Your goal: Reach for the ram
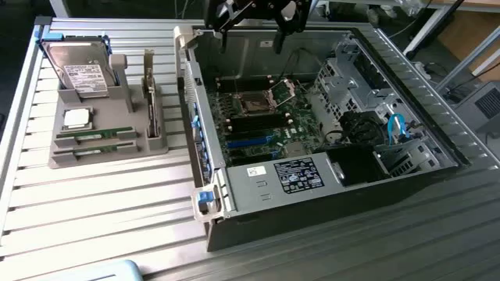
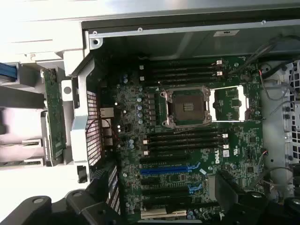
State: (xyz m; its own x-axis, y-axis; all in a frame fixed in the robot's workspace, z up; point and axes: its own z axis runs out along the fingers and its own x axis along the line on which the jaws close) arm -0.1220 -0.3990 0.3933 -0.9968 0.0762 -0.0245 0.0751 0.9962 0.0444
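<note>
Two green ram sticks [image 1: 98,133] [image 1: 92,151] lie flat in the front slots of a grey holder [image 1: 109,158] on the table, at the exterior view's left. My gripper [image 1: 251,36] hangs open above the back wall of the open computer case [image 1: 336,187], well away from the holder, with nothing between its black fingers [image 1: 279,35]. In the wrist view the motherboard [image 2: 187,140] lies below me with its CPU socket [image 2: 187,107] and black memory slots [image 2: 185,70], and my dark fingers [image 2: 37,206] frame the near edge.
The grey holder also carries a hard drive [image 1: 78,67], a CPU chip [image 1: 76,118] and an upright green card [image 1: 149,88] [image 2: 54,117]. The case's raised side wall [image 1: 191,105] stands between me and the holder. A slatted metal table [image 1: 93,205] lies around them.
</note>
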